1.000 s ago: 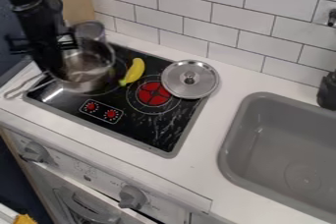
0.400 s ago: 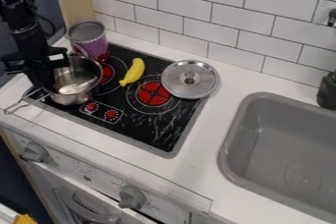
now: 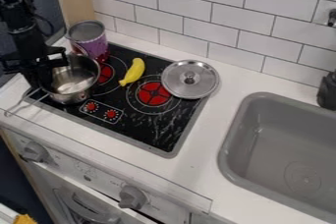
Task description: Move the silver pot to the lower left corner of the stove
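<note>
The silver pot is at the black stovetop's ten o'clock. The gripper hangs at the pot's nine-o'clock rim; its opening and hold cannot be told. A yellow banana lies at the pot's three o'clock.

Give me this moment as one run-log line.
pot: upright, stove's lower left | tool: at pot's left side | banana: on stove, right of pot | lid: stove's upper right corner
</note>
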Robot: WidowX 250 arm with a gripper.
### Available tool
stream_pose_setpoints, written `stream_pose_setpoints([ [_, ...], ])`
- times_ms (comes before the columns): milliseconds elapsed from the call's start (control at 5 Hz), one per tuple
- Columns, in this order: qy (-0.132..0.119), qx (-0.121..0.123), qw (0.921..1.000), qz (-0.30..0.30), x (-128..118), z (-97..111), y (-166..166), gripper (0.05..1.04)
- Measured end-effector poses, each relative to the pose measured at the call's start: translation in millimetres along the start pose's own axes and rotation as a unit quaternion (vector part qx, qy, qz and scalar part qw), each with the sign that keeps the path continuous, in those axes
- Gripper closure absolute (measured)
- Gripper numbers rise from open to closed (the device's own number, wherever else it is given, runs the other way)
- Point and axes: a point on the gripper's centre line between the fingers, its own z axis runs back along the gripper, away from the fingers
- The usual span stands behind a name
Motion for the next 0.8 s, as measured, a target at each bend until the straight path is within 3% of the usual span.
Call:
stream_pose_setpoints([
  [400, -0.002, -0.01, 0.9999, 0.001, -0.4, 4.0, 1.1, 0.208],
  [600, -0.023, -0.003, 0.9997, 0.009, -0.6, 20.9, 3.8, 0.067],
  [800, -0.057, -0.014, 0.9983, 0.006, -3.7, 48.9, -1.8, 0.073],
])
